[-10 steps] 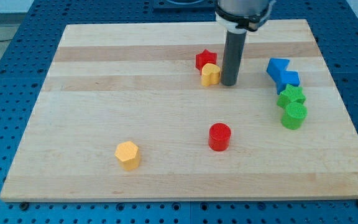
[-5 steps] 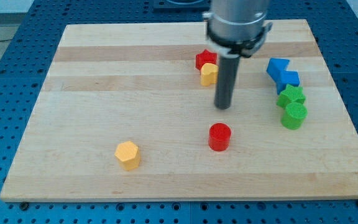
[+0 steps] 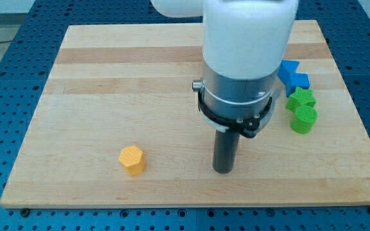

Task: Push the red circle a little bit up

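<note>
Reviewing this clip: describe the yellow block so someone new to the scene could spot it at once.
Start at the wooden board and look to its lower half, toward the view's left. There the yellow hexagonal block sits alone, left of my tip and apart from it. It is the only yellow piece showing, far from the blue block and green blocks clustered at the view's right.

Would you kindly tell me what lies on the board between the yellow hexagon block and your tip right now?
Nothing: in the camera view, the stretch between the yellow hexagon block and my tip is bare wooden board.
</note>
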### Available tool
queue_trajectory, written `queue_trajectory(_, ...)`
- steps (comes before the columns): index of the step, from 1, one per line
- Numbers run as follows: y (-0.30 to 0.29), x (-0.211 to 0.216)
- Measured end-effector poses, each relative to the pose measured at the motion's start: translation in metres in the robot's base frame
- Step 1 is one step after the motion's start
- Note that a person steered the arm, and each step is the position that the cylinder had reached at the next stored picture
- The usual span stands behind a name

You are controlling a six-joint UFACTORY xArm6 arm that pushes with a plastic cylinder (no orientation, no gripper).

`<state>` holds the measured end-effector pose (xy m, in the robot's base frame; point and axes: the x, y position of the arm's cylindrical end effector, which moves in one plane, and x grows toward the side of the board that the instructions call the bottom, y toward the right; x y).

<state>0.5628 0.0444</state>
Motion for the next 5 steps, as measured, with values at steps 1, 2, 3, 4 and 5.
queue_trajectory(1, 0.0, -0.026)
queue_trajectory(2, 0.02, -0.036)
queue_trajectory(3, 0.046, -0.045)
queue_trajectory(4, 0.043, -0.069)
queue_trajectory(5, 0.027, -0.094)
